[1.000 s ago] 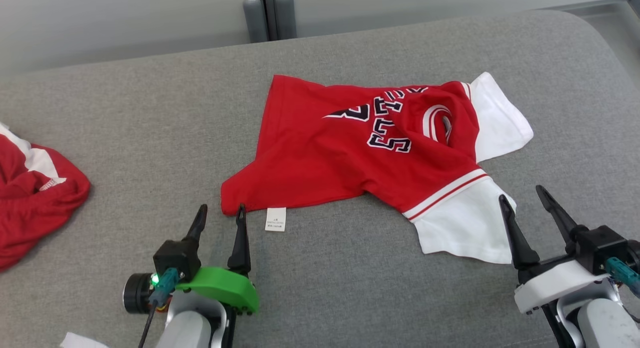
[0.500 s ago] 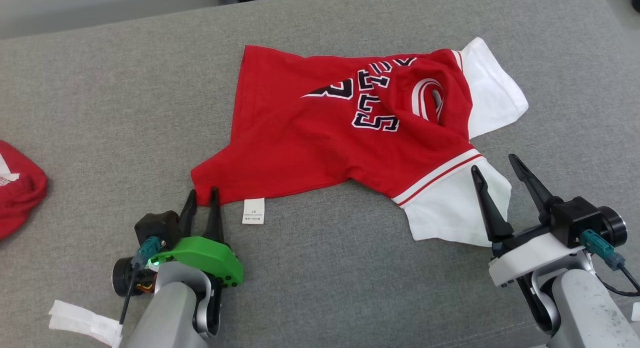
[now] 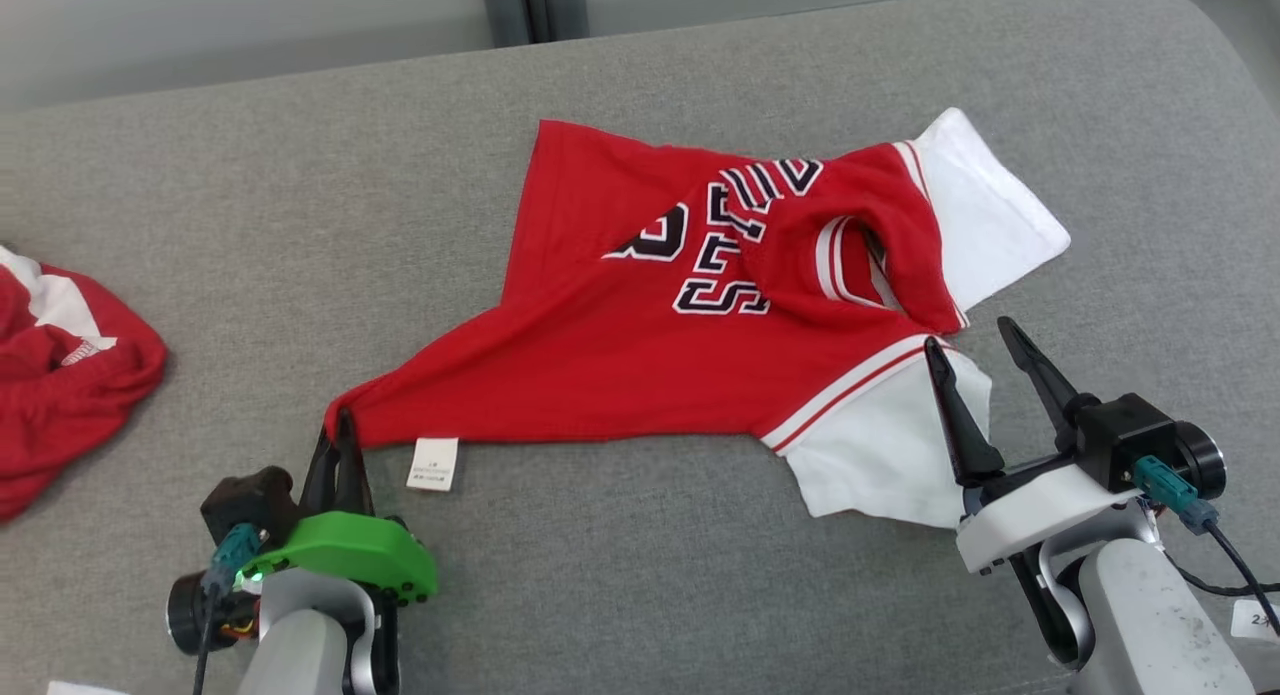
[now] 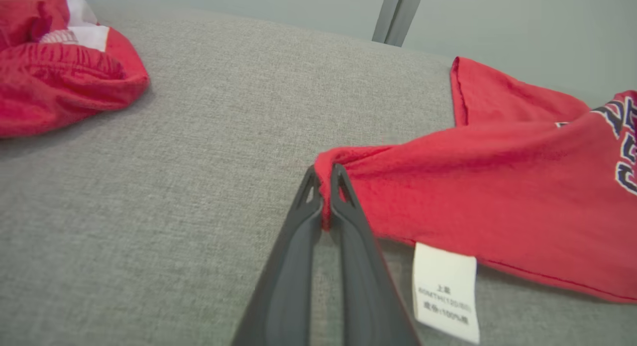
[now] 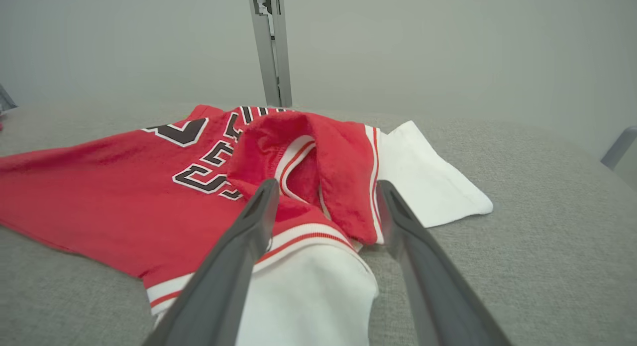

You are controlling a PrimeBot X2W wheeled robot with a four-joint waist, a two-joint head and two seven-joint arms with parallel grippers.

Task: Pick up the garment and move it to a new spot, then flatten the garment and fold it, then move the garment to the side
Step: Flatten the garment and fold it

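Red jersey [image 3: 620,375] with white sleeves and black-and-white lettering, lying rumpled on a grey cushion [image 3: 250,245], neckline folded over the chest, one hem corner drawn to a point, white care tag [image 3: 433,463] showing

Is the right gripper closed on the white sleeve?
No, the right gripper is open, its two fingers spread apart over the white sleeve.

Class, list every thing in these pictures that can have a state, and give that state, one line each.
Red and white jersey: unfolded, rumpled, one hem corner drawn to a point.
Left gripper: shut on that corner.
Right gripper: open, at the near white sleeve.
Care label: flat, print up.
Other red garment: crumpled heap.
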